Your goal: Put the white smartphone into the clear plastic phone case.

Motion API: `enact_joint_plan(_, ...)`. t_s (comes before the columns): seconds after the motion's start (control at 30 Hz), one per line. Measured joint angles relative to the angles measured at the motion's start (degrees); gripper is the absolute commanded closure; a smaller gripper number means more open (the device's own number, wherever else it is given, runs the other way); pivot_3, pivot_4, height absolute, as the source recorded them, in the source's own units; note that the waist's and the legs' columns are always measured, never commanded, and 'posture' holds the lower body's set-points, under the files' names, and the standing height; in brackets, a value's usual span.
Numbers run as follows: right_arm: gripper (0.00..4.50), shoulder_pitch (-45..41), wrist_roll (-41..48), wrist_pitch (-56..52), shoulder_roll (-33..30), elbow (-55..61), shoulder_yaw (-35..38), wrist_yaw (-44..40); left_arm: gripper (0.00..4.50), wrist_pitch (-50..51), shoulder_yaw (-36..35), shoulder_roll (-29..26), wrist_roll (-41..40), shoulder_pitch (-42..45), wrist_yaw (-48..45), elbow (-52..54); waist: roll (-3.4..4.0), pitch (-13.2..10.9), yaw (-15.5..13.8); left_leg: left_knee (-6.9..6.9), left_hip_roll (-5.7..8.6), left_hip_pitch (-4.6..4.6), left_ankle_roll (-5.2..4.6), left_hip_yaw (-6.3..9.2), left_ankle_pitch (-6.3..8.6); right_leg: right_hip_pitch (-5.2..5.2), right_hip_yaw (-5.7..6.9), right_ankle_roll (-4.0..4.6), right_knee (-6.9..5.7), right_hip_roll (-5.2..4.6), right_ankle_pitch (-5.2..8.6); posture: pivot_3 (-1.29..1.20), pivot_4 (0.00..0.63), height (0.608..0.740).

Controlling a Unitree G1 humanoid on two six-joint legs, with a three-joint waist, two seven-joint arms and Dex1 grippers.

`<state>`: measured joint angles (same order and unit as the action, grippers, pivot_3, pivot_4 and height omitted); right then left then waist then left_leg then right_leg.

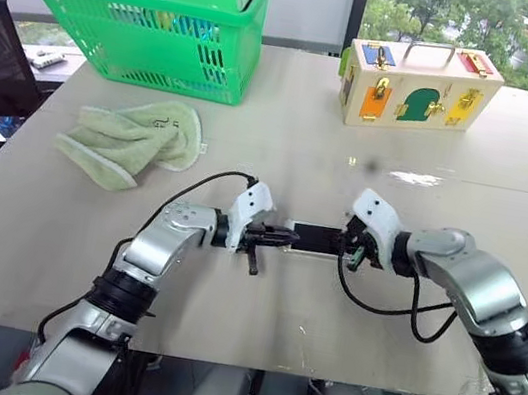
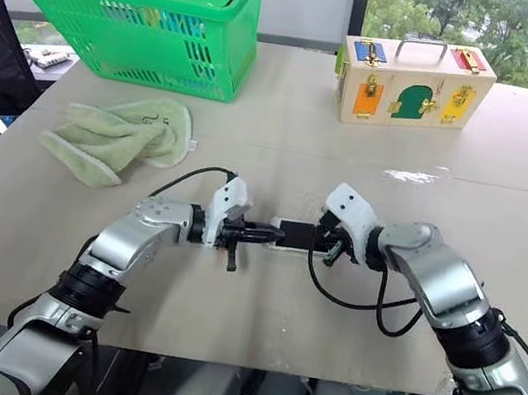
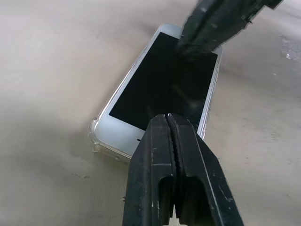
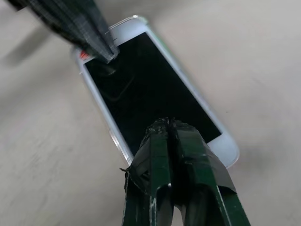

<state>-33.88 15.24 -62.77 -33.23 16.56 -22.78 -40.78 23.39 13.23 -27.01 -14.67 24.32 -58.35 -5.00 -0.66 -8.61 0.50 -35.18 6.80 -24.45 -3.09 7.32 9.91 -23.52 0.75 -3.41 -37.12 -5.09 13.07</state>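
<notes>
The white smartphone (image 1: pixel 316 238) lies flat, screen up, in the middle of the table, between my two grippers. The clear plastic phone case (image 3: pixel 96 137) shows as a see-through rim around the phone's corner and long edges, so the phone seems to sit inside it. My left gripper (image 1: pixel 288 236) is shut, its tip over the phone's left end (image 3: pixel 167 117). My right gripper (image 1: pixel 352 249) is also shut, its tip over the right end of the black screen (image 4: pixel 164 123). Neither holds anything. I cannot tell whether the tips touch the glass.
A green plastic basket (image 1: pixel 143 10) stands at the far left of the table. A folded green towel (image 1: pixel 131 143) lies in front of it. A wooden lock box (image 1: pixel 419 87) sits at the far right. The table's front edge (image 1: pixel 246 365) runs close below my arms.
</notes>
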Motion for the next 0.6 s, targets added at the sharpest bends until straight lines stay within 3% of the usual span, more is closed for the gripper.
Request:
enact_joint_plan(0.13, 4.5, -1.4, 0.0, -0.3, 0.9, -3.7, -1.1, -1.2, 4.46, 0.0, 0.2, 0.6, 0.5, -0.6, 1.1, -0.1, -0.12, 0.3, 0.0, 0.11, 0.0, 0.72, 0.14, 0.02, 0.16, 0.73, 0.0, -0.12, 0.13, -0.01, 0.21, 0.0, 0.15, 0.74)
enact_joint_plan(0.5, 4.5, -0.7, -0.2, 2.8, 4.3, -10.8, -1.5, -3.6, 4.46, 3.6, 0.4, 1.4, 1.1, -1.5, 3.2, 0.1, -0.21, 2.6, 0.1, 0.14, -0.01, 1.01, 0.11, 0.09, 0.21, 1.06, 0.01, -0.05, 0.17, 0.0, 0.34, 0.0, 0.15, 0.74)
enact_joint_plan(0.6, 4.5, -0.6, -0.4, 3.4, 5.8, -13.0, -1.5, -3.5, 4.46, 5.2, 0.5, 1.4, 1.1, -1.5, 3.5, 1.7, -0.06, 2.6, 0.1, 0.36, -0.01, 1.72, 0.11, 0.11, 0.28, 1.78, -0.11, -0.22, 0.18, -0.03, 0.56, 0.0, 0.15, 0.74)
